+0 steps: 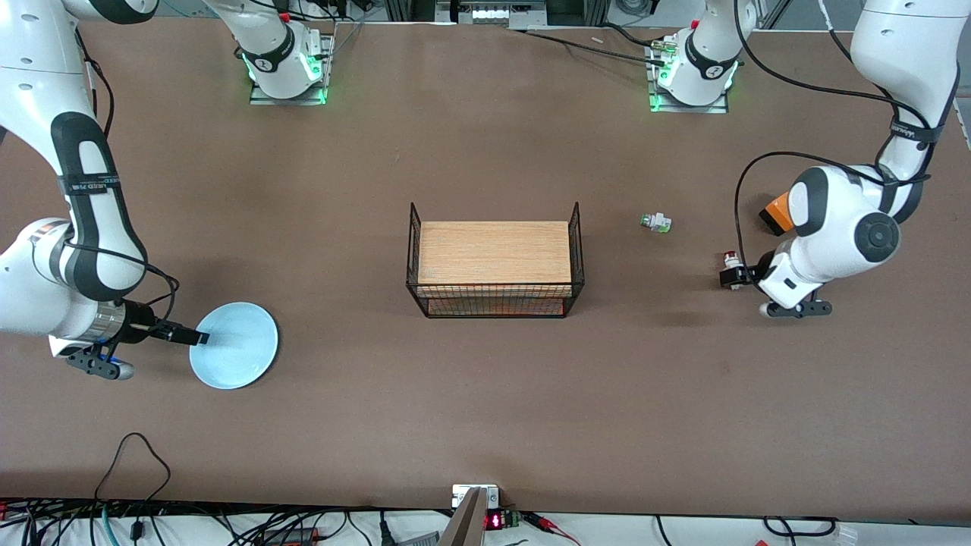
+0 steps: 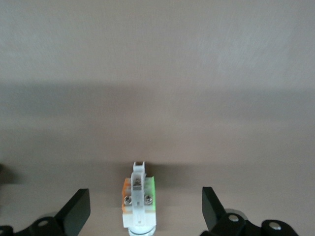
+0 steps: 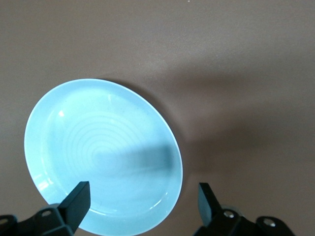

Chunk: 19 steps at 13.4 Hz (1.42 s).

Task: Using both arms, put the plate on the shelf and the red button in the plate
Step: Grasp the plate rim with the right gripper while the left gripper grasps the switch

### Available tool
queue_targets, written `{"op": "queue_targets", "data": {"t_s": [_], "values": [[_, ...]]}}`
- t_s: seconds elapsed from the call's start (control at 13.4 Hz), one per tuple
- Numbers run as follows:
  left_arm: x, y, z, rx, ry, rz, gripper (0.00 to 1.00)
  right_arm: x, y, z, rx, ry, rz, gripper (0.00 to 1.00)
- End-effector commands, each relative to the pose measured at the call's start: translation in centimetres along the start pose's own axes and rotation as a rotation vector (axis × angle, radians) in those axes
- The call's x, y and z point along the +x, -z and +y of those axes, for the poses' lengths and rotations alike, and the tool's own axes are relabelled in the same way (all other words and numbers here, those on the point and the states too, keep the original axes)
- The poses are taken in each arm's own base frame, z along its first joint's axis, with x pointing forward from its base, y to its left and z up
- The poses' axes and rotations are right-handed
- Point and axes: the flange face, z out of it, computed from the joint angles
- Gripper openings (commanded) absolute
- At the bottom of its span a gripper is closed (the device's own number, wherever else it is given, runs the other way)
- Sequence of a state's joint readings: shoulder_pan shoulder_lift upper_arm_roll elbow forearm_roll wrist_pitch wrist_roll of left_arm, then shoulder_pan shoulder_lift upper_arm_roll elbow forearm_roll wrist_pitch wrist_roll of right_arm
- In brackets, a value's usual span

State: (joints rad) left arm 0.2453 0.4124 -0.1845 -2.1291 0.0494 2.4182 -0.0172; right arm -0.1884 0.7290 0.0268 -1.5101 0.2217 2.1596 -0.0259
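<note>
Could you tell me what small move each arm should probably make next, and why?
Probably lower both. The left pincer stands open with the red button below its fingers, on the table. The right pincer stands open above the rim of the plate, which lies flat, not yet gripped.

The table [image 1: 485,394] was plain matte brown. The plate [image 1: 239,349] was a glossy pale blue, with faint concentric rings showing in the right wrist view. The red button [image 1: 731,262] had a white body, a dark red cap and, in the left wrist view, green and orange bits. A second small switch [image 1: 656,222] looked white with green, though its details were hard to make out. The wire basket [image 1: 494,262] was black around light, grained wood.
</note>
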Motion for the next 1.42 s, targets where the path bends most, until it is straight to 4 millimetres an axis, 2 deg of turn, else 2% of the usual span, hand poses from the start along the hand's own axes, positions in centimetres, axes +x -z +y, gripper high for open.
{"op": "queue_targets", "data": {"t_s": [0.0,0.07,0.15,0.22,0.3,0.37,0.52,0.6,0.67,0.82,0.97,1.12,1.35], "values": [[-2.1,-0.6,-0.5,0.025,-0.030,0.005,1.00,0.8,-1.4,0.5,0.004,0.067,0.028,0.83],[-2.2,-1.0,-0.7,0.024,-0.028,-0.002,0.98,1.1,-2.1,0.8,-0.007,0.121,0.046,0.77],[-2.2,-1.4,-0.7,0.022,-0.028,-0.011,0.90,1.2,-2.2,1.2,-0.008,0.155,0.050,0.70],[-2.3,-2.0,-0.7,0.020,-0.030,-0.022,0.67,1.1,-2.2,1.4,-0.009,0.169,0.048,0.66],[-2.4,-2.4,-0.7,0.018,-0.030,-0.029,0.62,1.1,-2.7,1.8,-0.010,0.180,0.045,0.63],[-2.4,-2.5,-0.6,0.018,-0.031,-0.031,0.50,1.2,-2.9,2.2,-0.010,0.190,0.045,0.53],[-2.4,-2.5,-0.6,0.018,-0.051,-0.040,0.20,1.1,-2.7,2.7,-0.009,0.193,0.037,0.28],[-2.4,-2.3,-0.8,0.018,-0.071,-0.037,0.11,1.0,-2.7,3.5,-0.001,0.176,0.022,0.21],[-2.2,-1.7,-0.8,0.020,-0.077,-0.033,0.06,0.9,-2.7,4.2,0.006,0.162,0.007,0.16],[-2.3,0.5,-0.8,0.031,-0.079,-0.033,0.03,0.8,-2.8,4.3,0.006,0.160,0.003,0.00],[-1.4,3.5,-0.9,0.042,-0.074,-0.028,0.02,0.6,-2.3,4.1,0.015,0.150,-0.017,0.00],[-0.4,7.6,-0.9,0.055,-0.071,-0.029,0.01,0.0,-0.4,3.5,0.027,0.120,-0.066,0.00],[1.2,13.0,-0.9,0.065,-0.061,-0.033,0.00,-1.8,4.3,2.2,0.037,0.051,-0.158,0.00]]}}
